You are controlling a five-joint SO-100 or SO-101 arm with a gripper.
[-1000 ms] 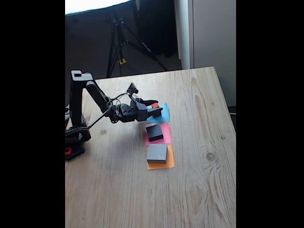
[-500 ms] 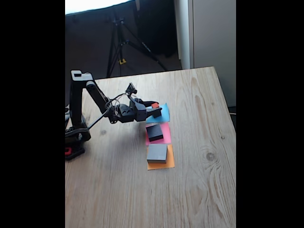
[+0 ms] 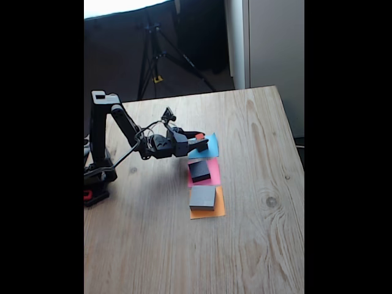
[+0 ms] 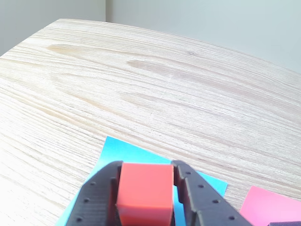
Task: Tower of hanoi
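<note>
2 blocks sit below the blue paper square (image 3: 210, 146) in my fixed view: medium black block (image 3: 199, 171) on pink, grey block (image 3: 203, 197) on orange. My wrist view: gripper (image 4: 146, 181) jaws pinch the red cube (image 4: 144, 192) above blue.

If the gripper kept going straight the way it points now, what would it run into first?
Likely nothing but bare table. The gripper, shut on the red cube, points across the blue paper square toward open wood; the wrist view shows no block ahead. Its height above the paper is unclear.
</note>
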